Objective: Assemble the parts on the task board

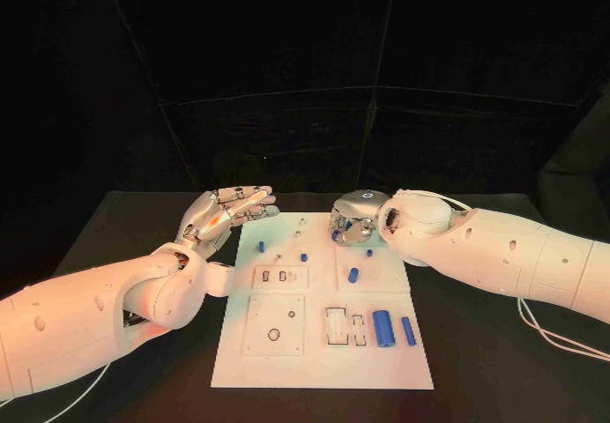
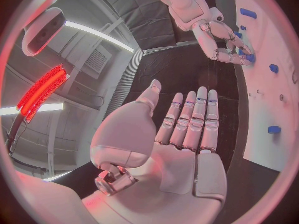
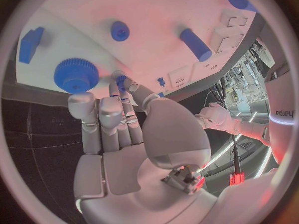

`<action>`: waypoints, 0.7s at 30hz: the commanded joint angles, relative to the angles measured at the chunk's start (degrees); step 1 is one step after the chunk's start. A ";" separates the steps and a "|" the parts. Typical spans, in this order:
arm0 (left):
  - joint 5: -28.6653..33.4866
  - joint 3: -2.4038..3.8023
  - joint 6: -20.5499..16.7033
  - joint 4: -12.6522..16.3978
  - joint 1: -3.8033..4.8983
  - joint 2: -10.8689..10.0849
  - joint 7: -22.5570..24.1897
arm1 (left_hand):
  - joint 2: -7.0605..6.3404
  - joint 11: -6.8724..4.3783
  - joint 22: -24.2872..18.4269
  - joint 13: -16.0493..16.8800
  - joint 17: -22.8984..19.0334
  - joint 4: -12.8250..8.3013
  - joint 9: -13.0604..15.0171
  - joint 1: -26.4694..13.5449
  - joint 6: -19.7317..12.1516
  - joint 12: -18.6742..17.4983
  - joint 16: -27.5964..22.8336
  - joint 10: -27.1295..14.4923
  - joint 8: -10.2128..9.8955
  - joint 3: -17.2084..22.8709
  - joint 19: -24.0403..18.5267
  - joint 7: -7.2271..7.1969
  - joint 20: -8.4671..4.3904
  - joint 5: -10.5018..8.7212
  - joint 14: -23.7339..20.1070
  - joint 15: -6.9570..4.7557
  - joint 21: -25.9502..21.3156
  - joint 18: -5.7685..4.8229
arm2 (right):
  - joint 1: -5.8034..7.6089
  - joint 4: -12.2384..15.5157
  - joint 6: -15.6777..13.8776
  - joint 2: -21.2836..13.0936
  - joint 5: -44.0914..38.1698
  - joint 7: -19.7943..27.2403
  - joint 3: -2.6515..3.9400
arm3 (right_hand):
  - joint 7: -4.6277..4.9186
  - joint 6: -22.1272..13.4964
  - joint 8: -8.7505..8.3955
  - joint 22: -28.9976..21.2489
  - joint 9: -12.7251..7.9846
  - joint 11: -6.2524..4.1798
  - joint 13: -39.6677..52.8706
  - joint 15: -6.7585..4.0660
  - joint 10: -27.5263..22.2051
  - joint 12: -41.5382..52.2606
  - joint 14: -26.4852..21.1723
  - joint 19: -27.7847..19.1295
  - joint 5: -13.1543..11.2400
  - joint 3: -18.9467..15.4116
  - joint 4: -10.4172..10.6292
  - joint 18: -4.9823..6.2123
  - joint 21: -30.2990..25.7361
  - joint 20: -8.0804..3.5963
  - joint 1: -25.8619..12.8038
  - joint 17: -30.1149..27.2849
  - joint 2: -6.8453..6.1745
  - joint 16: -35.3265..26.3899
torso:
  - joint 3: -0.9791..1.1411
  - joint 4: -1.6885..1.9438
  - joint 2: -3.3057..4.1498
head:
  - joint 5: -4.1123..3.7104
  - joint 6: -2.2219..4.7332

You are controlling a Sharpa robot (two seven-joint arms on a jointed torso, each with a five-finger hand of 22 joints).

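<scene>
Closest to the robot, at the near end of the task board, a thick blue cylinder lies flat with a slimmer blue rod just to its right, both beside a pair of slotted white holders. To their left sits a square white plate with an oval hole. Further up the board, a short blue peg lies near the middle, and smaller blue pieces stand apart from one another beyond it.

The left hand hovers off the board's left edge, palm facing sideways, fingers straight and side by side with the thumb held away; it holds nothing.

At the far end of the board, the right hand is down over the surface with its fingers bent together. From its wrist, the fingertips close around a small blue part just beside a blue gear that lies on the board. A blue knob and a blue block lie apart from it on the white surface.
</scene>
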 commanded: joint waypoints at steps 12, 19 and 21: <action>-0.28 0.06 1.30 0.07 0.10 0.04 0.21 | 0.81 0.08 -0.09 -0.06 -0.10 -0.52 -0.09 0.04 0.37 -0.53 -0.47 0.43 -0.51 0.09 0.52 3.13 -0.14 0.33 -0.10 0.15 -0.01 0.51 | 0.19 -1.47 -11.24 2.90 -0.63 -4.09 0.15 | 0.43 0.14 -0.16 1.34 -0.07 0.36 -0.05 0.07 0.11 -0.38 0.95 0.44 -0.59 1.36 0.53 -0.58 1.28 0.15 -0.34 0.99 -1.18 1.27 | -0.08 0.33 0.26 | 0.63 0.49; -0.28 0.06 1.35 0.26 0.12 -0.04 0.15 | 0.84 0.08 -0.11 -0.06 -0.12 -0.54 -0.10 0.05 0.38 -0.57 -0.50 0.42 -0.53 0.10 0.55 3.14 -0.14 0.33 -0.11 0.15 -0.01 0.51 | 0.50 -3.77 -11.97 5.61 -0.64 -4.21 0.16 | 0.49 0.00 -0.21 1.73 -0.09 0.45 -0.06 0.13 -0.05 -0.40 0.96 0.47 -0.66 1.61 0.67 -0.64 1.58 0.22 -0.40 1.45 -1.46 1.70 | -0.19 0.55 0.62 | 0.45 0.56; -0.28 0.06 1.34 0.28 0.14 -0.05 0.12 | 0.84 0.08 -0.11 -0.06 -0.12 -0.54 -0.10 0.05 0.38 -0.57 -0.50 0.42 -0.53 0.10 0.55 3.14 -0.14 0.33 -0.11 0.15 -0.01 0.51 | 0.60 -4.39 -11.99 6.25 -0.64 -4.22 0.16 | 0.51 -0.03 -0.21 1.91 -0.10 0.47 -0.06 0.15 -0.09 -0.39 0.97 0.52 -0.70 1.69 0.74 -0.66 1.71 0.25 -0.44 1.66 -1.54 1.88 | -0.21 0.57 0.67 | 0.38 0.59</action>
